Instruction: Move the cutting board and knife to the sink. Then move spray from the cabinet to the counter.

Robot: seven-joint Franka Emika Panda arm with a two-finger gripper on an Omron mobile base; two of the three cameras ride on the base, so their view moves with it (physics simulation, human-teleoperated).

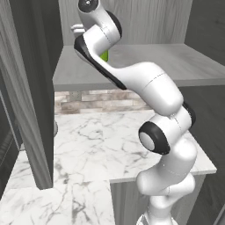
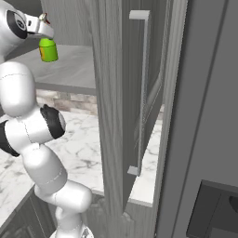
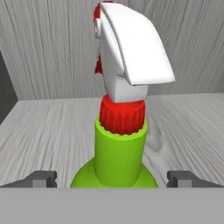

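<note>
Reaching into the cabinet (image 1: 132, 19), the arm has its gripper (image 3: 111, 178) level with the neck of the spray (image 3: 120, 148). The jaws are spread to their full width, one fingertip showing on each side of the green neck in the hand view, with clear gap between each tip and the bottle. Nothing is pinched.

The spray stands upright on the pale grey shelf (image 1: 176, 66) inside the cabinet, toward the left part of the shelf and back from its front edge, as the right base view shows. Its white trigger head and red collar rise above the neck, pointing away from the camera on the hand. The grey wood-grain back wall stands behind it.

The placement reads as a pre-grasp alignment: the neck is the narrowest section of the bottle, so straddling it there leaves margin on both sides and puts the wider shoulder below the fingers and the collar above, which should resist slipping once the jaws close.

The counter (image 1: 96, 145), white marble with grey veining, lies below the shelf and forward of it. It is the destination for the spray. The open cabinet door (image 2: 139, 93) stands to the right of the arm.

Judged step: closing on the neck, then lifting clear of the shelf.
</note>
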